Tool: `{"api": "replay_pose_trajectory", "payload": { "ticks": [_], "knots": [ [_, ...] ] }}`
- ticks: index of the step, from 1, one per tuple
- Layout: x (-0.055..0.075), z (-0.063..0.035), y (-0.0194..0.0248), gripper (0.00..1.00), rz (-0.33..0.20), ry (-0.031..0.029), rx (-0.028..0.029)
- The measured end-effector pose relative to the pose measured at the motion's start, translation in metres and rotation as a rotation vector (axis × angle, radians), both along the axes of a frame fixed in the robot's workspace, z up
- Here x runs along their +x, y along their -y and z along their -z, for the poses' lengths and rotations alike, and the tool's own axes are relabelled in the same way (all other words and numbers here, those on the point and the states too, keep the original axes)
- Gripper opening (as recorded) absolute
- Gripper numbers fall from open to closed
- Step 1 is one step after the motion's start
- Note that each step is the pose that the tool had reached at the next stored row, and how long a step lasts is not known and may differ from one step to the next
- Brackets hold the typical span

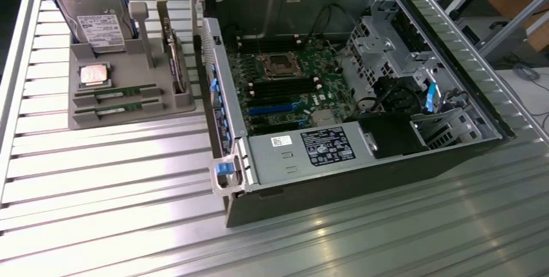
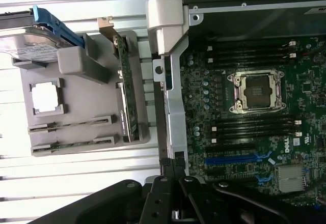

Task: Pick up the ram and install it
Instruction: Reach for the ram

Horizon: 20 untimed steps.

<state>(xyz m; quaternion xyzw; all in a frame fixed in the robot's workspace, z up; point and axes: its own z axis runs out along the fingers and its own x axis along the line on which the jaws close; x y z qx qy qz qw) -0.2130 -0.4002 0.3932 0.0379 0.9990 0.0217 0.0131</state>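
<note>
Green ram sticks [image 1: 115, 90], two alike, lay side by side in slots of the grey tray [image 1: 120, 121], at its end opposite the hard drive [image 1: 96, 20], near the table's [image 1: 103, 180] edge on the exterior view's left. Empty, its fingers pressed together, the gripper [image 2: 172, 165] hung over the open computer case's [image 1: 343, 190] wall beside the tray.

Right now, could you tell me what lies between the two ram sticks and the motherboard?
In the exterior view, between the ram sticks and the motherboard stand the bracketed card and the case wall.
</note>
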Motion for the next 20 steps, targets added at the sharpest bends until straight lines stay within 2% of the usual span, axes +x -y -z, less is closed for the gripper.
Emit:
{"api": "replay_pose_trajectory", "payload": {
  "ticks": [20],
  "knots": [
    [-0.01,0.0,0.0,0.11,0.0,0.0,0.0]
  ]
}}
